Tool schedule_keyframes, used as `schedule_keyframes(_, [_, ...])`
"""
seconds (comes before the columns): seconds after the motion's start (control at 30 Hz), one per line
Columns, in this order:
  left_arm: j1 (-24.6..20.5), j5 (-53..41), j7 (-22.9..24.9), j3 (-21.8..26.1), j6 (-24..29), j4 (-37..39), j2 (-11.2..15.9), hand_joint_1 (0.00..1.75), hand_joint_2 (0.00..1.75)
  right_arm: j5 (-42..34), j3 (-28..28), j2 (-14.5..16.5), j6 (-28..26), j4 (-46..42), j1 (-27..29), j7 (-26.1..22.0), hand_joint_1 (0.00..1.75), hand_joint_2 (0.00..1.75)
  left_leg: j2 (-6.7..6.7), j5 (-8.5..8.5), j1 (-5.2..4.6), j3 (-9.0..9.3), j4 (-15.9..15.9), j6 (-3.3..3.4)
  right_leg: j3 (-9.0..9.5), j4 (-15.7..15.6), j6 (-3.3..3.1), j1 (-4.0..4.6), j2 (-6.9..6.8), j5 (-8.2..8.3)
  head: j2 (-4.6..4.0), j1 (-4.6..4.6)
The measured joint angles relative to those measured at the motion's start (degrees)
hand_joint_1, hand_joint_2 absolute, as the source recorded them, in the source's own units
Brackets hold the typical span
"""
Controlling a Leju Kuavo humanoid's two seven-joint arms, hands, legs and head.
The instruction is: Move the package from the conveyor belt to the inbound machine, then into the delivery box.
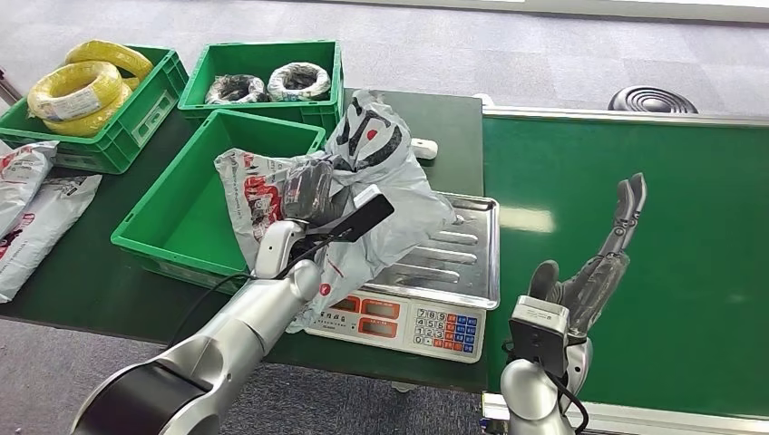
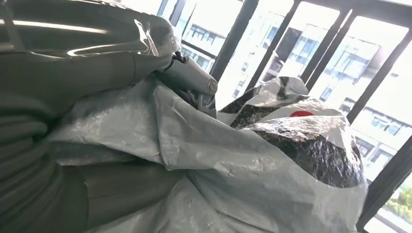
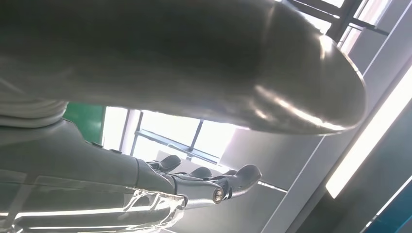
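1. Head view: fingers of my left hand [image 1: 308, 195] are wrapped around the package [image 1: 363, 181], a crumpled grey-white plastic bag with red and black print. My left arm reaches up and forward from below, with the wrist bent so the hand is lifted above the table. The package hangs around my fingers and drapes past them, over the near-left part of the scale [image 1: 435, 272], its metal tray just beyond and to the right of my fingertips. On the other side of my fingers, the bag's edge overlaps the rim of the nearest green crate [image 1: 163, 227]. I cannot tell whether the bag's lower fold touches the scale tray.

2. Head view, other side: my right hand [image 1: 594, 272] is raised over the green conveyor belt [image 1: 635, 181], palm edge-on, fingers stretched out straight and apart, holding nothing. The package is well apart from these fingers, across the scale.

3. Left wrist view: the package [image 2: 243, 160] bulges right against my left hand [image 2: 63, 160]. One finger [image 2: 189, 77] shows above a fold of the plastic, pressed into it; the bag hides the others. Beyond are bright window frames.

4. Right wrist view: my right hand [image 3: 145, 165] lies open, my thumb [image 3: 272, 82] large and close to the camera, and the darker fingers [image 3: 228, 182] are extended side by side with nothing between them.
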Motion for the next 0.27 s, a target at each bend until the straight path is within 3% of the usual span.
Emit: schedule_keyframes(0.27, [-2.1, 2.5, 0.5, 1.6, 0.9, -6.9, 2.7, 1.75, 1.75, -0.9, 0.0, 0.0, 0.0, 0.0, 0.5, -0.5, 0.0, 0.0, 0.01, 0.0, 0.01, -0.02, 0.0, 0.0, -0.01, 0.0, 0.0, 0.01, 0.0, 0.0, 0.0, 0.0])
